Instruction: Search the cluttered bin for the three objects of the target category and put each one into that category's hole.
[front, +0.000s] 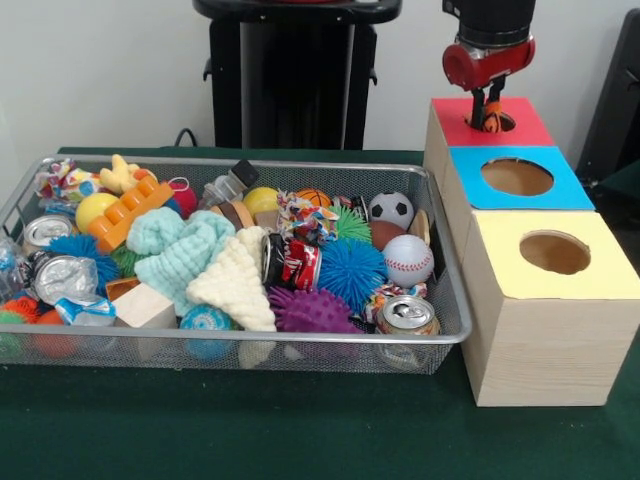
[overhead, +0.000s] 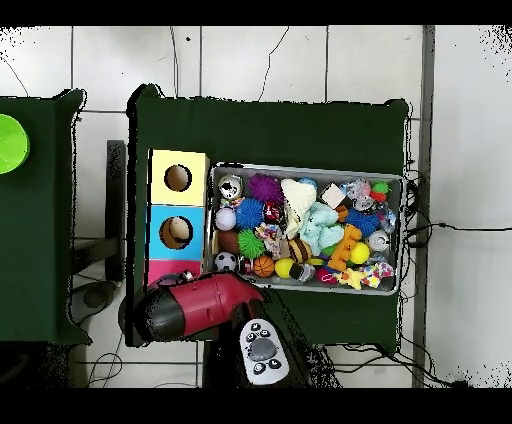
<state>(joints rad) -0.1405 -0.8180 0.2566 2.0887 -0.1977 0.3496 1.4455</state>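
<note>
- Red and black gripper (front: 489, 110) at upper right of the front view, right over the round hole of the red-topped wooden box section (front: 520, 128).
- Fingers clenched on a small orange ball with dark lines (front: 492, 122), held at the hole's mouth.
- Blue-topped wooden box section (front: 560, 188) and yellow-topped wooden box section (front: 600, 275) sit in a row below the red one, each with a round hole.
- Silver wire mesh bin (front: 445, 330) fills left and centre, just beside the boxes, on the green cloth counter (front: 300, 430).
- In the bin: white baseball (front: 408, 260), black-and-white soccer ball (front: 391, 209), blue spiky ball (front: 352, 272), purple spiky ball (front: 312, 310), silver drink can (front: 406, 315), cream knitted cloth (front: 236, 280).
- Overhead: red arm (overhead: 200, 303) covers the red section at lower left.
</note>
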